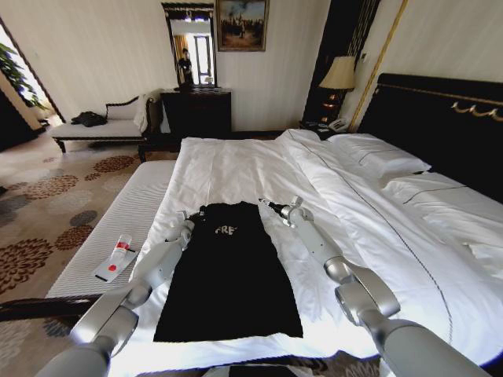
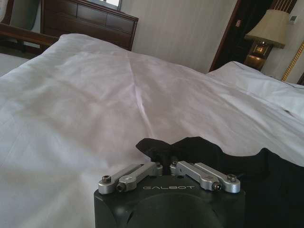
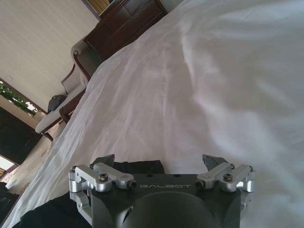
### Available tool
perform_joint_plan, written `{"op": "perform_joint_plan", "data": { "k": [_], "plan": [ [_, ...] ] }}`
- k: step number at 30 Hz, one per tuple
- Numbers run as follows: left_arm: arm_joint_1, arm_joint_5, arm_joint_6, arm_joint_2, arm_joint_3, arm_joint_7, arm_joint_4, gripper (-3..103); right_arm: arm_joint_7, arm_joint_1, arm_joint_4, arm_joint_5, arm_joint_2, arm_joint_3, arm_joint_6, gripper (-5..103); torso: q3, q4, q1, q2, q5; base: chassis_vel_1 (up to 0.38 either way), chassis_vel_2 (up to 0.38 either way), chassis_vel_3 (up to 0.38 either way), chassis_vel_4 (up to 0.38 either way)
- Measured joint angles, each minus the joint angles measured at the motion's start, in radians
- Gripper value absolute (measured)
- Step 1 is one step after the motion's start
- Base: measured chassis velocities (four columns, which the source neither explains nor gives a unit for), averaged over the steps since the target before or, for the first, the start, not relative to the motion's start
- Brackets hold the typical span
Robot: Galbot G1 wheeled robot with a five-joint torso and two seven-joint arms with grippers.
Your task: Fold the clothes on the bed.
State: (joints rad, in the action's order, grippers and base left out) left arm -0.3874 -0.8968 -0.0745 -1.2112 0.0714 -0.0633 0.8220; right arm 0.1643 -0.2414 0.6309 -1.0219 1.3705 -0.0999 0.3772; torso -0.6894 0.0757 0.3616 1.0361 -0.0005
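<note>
The black T-shirt (image 1: 229, 271) lies flat lengthwise on the bed (image 1: 236, 169), already narrowed; the fabric is judged light, limp and prone to bunching; grip the top corners. The left gripper (image 1: 186, 216) is pinched closed on one corner; the right gripper (image 1: 271, 206) stands spread wide, empty, at the other.

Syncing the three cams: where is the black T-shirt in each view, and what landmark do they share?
Head view: T-shirt lies flat at centre on the bed, between the left gripper and the right gripper.
Left wrist view: T-shirt low in the picture, its edge bunched at the closed fingers.
Right wrist view: T-shirt a dark patch beside the open gripper.
Shared landmark: dark wooden dresser past the bed.
</note>
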Motion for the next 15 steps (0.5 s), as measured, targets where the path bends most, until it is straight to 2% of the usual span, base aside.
{"op": "perform_joint_plan", "data": {
  "k": [15],
  "plan": [
    [-0.011,-0.056,-0.019,0.039,0.014,0.024,0.079,1,0.024,0.034,-0.091,0.068,0.041,-0.001,-0.013,100,0.0,-0.0003,0.0,0.0,-0.0001,0.0,0.0,0.0,0.0]
  ]
}}
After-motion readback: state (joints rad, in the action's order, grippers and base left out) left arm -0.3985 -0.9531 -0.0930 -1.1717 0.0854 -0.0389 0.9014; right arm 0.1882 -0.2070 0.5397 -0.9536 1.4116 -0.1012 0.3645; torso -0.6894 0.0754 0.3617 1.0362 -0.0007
